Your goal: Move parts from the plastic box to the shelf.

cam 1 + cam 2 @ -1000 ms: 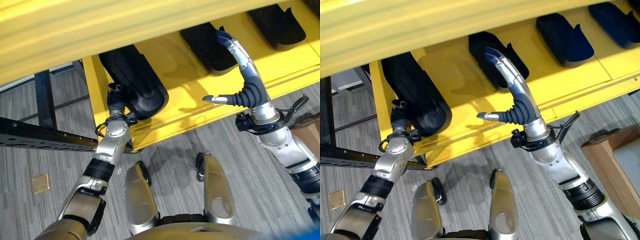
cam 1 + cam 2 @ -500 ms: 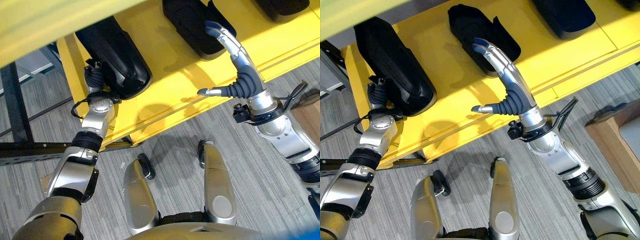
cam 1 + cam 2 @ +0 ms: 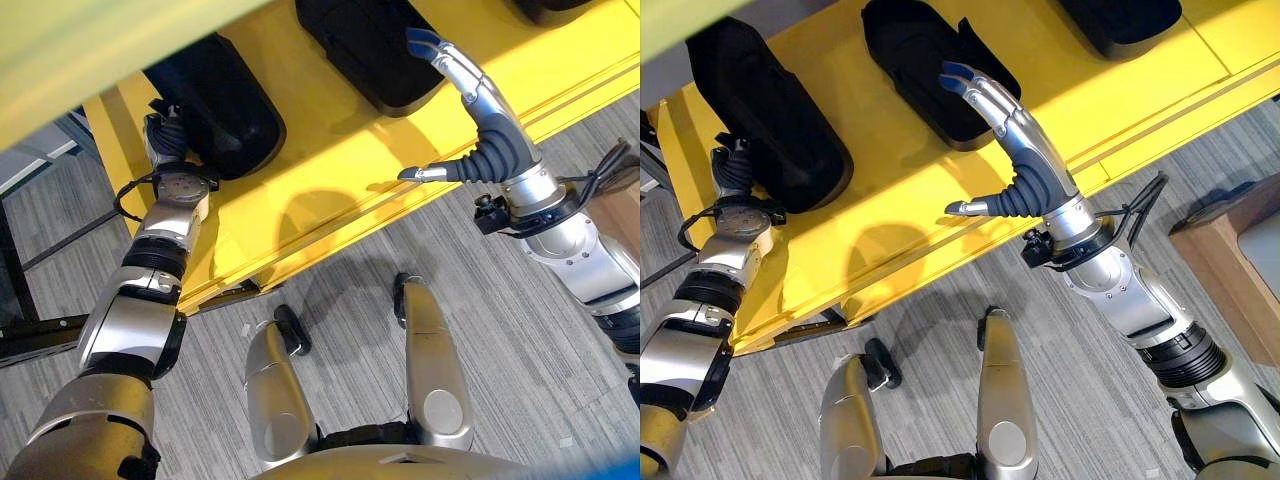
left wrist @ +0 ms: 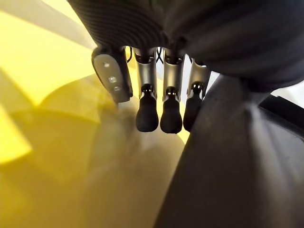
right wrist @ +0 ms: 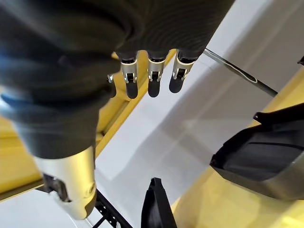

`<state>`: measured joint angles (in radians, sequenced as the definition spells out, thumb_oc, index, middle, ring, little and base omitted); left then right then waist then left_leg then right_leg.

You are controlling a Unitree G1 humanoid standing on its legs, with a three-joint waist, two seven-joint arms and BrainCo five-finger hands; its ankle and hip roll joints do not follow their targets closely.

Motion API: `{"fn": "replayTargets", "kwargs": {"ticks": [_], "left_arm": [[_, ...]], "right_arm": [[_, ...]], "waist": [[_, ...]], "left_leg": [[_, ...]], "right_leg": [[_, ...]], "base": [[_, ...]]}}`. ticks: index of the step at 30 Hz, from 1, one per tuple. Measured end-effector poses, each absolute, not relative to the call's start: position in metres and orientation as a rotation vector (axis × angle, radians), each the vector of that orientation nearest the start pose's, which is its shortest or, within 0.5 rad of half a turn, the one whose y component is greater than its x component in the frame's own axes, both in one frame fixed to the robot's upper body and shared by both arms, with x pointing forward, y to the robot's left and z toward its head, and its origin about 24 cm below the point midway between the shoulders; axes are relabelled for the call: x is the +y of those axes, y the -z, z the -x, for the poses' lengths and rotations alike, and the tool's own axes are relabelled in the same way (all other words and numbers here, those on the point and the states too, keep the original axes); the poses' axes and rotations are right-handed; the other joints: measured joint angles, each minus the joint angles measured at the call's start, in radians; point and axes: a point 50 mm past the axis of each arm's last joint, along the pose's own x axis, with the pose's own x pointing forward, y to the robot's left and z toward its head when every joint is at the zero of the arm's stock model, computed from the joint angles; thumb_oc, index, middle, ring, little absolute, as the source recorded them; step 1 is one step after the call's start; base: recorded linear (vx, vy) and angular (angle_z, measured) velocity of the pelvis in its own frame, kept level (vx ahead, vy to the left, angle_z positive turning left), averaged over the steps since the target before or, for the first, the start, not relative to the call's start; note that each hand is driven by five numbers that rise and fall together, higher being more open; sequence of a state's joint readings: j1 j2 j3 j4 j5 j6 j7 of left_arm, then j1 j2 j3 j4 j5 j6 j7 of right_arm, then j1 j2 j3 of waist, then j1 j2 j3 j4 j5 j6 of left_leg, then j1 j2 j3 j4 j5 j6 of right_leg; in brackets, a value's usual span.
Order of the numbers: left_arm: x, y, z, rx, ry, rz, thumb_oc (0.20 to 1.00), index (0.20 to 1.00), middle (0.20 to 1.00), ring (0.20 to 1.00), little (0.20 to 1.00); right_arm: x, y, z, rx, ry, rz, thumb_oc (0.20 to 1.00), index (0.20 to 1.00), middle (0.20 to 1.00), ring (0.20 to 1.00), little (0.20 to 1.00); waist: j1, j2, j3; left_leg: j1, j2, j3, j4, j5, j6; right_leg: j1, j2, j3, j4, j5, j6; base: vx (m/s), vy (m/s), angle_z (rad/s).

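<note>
Black moulded parts lie on the yellow shelf (image 3: 330, 185). My left hand (image 3: 166, 135) is at the near end of the leftmost black part (image 3: 215, 100). In the left wrist view its fingers (image 4: 147, 111) are straight and run alongside that part (image 4: 237, 166), but the hand is closed. My right hand (image 3: 480, 115) hovers open over the shelf, with the thumb spread out to the side. Its fingertips reach the right edge of the middle black part (image 3: 920, 60). It holds nothing.
A third black part (image 3: 1120, 20) lies farther right on the shelf. An upper yellow shelf board (image 3: 80, 50) overhangs the top left. A cardboard box (image 3: 1230, 250) stands on the floor at the right, and a black frame bar (image 3: 30, 335) crosses at the left.
The whole picture has shifted, so the camera has moved. Both hands keep about the same places against their black parts, and the right hand stays open.
</note>
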<state>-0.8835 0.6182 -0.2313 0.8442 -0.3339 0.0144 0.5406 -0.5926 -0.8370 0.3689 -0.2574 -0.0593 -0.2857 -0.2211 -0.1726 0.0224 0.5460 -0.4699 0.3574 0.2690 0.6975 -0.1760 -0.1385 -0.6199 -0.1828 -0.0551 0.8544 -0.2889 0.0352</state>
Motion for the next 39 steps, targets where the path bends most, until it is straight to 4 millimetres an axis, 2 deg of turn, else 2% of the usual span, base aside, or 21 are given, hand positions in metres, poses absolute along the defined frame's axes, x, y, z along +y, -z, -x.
{"fn": "replayTargets", "kwargs": {"ticks": [13,17,32,39], "left_arm": [[0.282,-0.16,-0.374,-0.113,-0.61,-0.334,0.2,0.2,0.2,0.2,0.2],[0.275,-0.144,-0.371,-0.092,-0.558,-0.369,0.2,0.2,0.2,0.2,0.2],[0.271,-0.137,-0.37,-0.079,-0.522,-0.37,0.2,0.2,0.2,0.2,0.2],[0.267,-0.137,-0.371,-0.084,-0.506,-0.362,0.2,0.2,0.2,0.2,0.2]], "right_arm": [[-0.136,-0.253,-0.267,-1.033,-0.304,0.785,1.0,1.0,1.0,1.0,1.0],[-0.136,-0.252,-0.268,-1.02,-0.297,0.788,1.0,1.0,1.0,1.0,1.0],[-0.137,-0.252,-0.269,-1.012,-0.293,0.791,1.0,1.0,1.0,1.0,1.0],[-0.137,-0.252,-0.269,-1.004,-0.29,0.794,1.0,1.0,1.0,1.0,1.0]], "waist": [[0.007,0.002,-0.002],[0.018,0.015,-0.01],[0.027,0.018,-0.011],[0.026,0.017,-0.013]], "left_leg": [[0.016,-0.001,-0.004,-0.02,0.009,-0.002],[0.035,-0.005,-0.004,-0.034,0.009,-0.001],[0.04,-0.011,-0.006,-0.031,0.008,0.0],[0.034,-0.011,-0.007,-0.016,-0.002,0.011]], "right_leg": [[0.02,0.004,-0.007,-0.016,0.001,-0.005],[0.044,0.002,-0.011,-0.035,0.003,-0.003],[0.056,-0.004,-0.012,-0.038,0.006,-0.001],[0.06,-0.008,-0.013,-0.045,0.011,0.007]], "base": [[0.0,0.0,0.0],[0.02,0.01,0.03],[0.0,0.0,0.0],[0.0,0.0,0.0]]}}
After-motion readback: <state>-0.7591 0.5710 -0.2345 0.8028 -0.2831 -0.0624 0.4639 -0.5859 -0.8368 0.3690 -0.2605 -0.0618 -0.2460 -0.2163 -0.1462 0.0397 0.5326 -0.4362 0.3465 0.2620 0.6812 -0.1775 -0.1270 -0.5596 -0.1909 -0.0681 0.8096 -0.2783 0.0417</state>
